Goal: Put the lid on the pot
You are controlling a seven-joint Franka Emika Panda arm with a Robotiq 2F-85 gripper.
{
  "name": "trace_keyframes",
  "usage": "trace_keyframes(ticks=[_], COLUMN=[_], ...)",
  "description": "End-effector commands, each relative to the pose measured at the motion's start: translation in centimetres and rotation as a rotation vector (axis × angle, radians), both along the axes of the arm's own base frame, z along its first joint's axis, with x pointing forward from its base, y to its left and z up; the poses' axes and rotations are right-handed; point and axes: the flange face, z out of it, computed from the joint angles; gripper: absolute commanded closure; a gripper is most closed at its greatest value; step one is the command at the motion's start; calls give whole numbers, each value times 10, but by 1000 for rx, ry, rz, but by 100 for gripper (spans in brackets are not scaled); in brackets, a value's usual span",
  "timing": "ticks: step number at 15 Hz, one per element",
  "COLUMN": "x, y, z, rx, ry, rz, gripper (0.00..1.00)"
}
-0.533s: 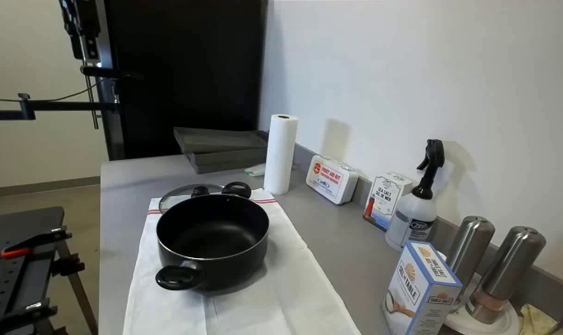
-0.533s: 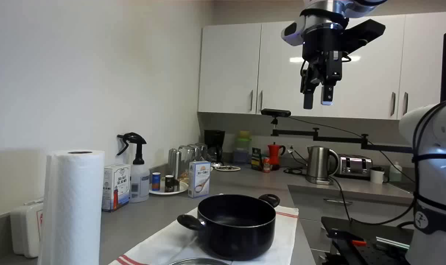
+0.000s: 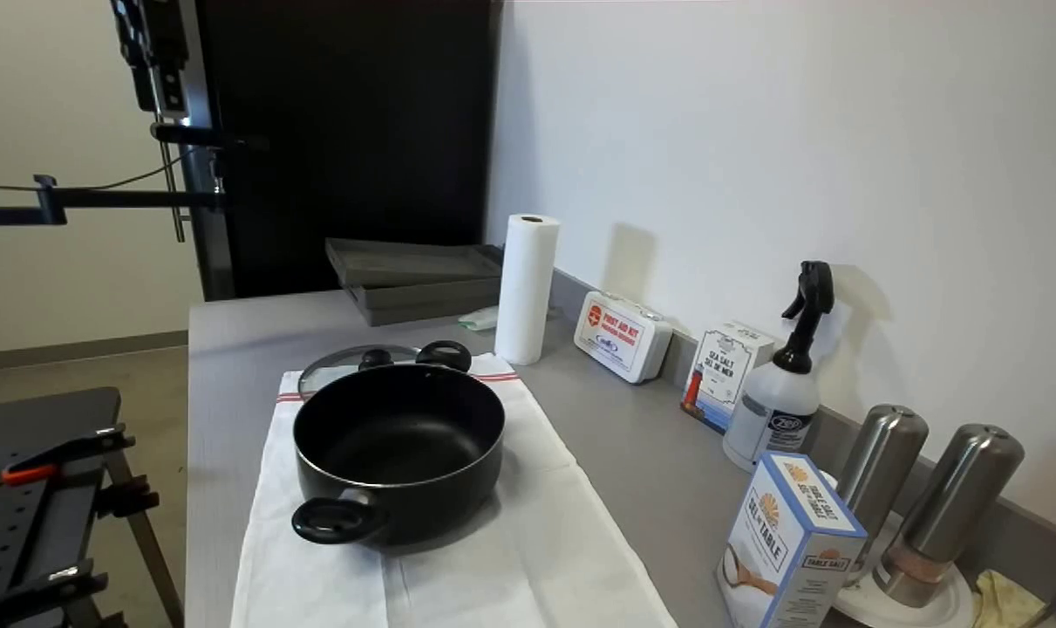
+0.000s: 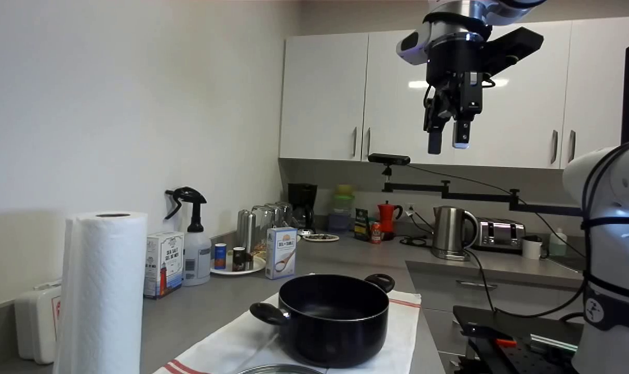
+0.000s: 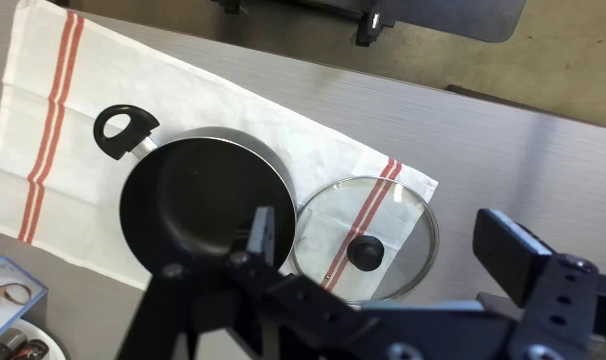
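The black pot (image 3: 401, 436) stands upright and uncovered on a white towel. It also shows in an exterior view (image 4: 335, 332) and in the wrist view (image 5: 197, 195). The see-through lid (image 5: 343, 215) lies flat, knob up, beside the pot, partly on the towel's striped end. Exterior views show only part of it, behind the pot (image 3: 325, 373) and at the bottom edge (image 4: 280, 369). My gripper (image 4: 448, 140) is open and empty, high above the counter. In the wrist view its fingers (image 5: 383, 245) are wide apart, with the lid's knob far below between them.
A paper towel roll (image 3: 528, 288) stands near the lid's end of the towel (image 3: 571, 541). A first aid kit (image 3: 623, 337), sea salt box (image 3: 726, 375), spray bottle (image 3: 772, 406) and table salt box (image 3: 789, 541) line the wall. Grey trays (image 3: 423, 283) lie at the counter's end.
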Motion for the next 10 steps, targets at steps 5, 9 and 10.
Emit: trace_keyframes(ticks=[5,9,10], x=[20,42,48], y=[5,20,26], z=[-29,-75,-89], rx=[-1,-7,-10], ry=[1,-2,5], rz=[6,24,33], gripper=[0,0,0])
